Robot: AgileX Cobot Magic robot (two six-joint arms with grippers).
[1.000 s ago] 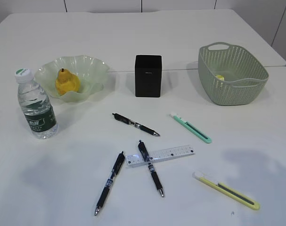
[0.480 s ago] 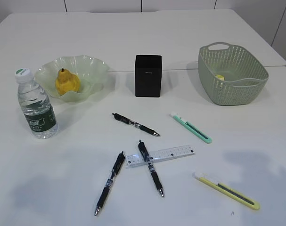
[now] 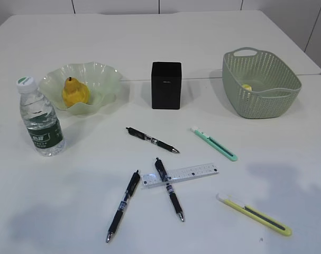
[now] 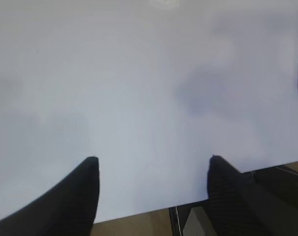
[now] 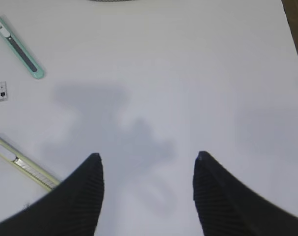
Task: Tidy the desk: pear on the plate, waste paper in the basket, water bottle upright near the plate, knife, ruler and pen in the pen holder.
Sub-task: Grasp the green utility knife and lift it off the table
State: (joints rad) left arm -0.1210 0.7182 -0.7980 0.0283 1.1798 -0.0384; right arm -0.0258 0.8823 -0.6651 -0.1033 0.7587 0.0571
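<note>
Both sets of fingers, left and right, hang spread and empty over bare white surface; presumably between picks. Nearest lie the yellow knife, three pens, one crossing the clear ruler, then the green knife. Farther: bottle upright beside the plate holding the pear, the black pen holder, the basket with yellow paper.

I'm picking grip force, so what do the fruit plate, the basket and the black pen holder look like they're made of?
Plate: pale green and translucent with a wavy rim, probably glass or clear plastic. Basket: matte grey-green plastic, judging by its moulded lattice holes and cut-out handle. Pen holder: opaque matte black box, likely plastic, though the look leaves it open.
</note>
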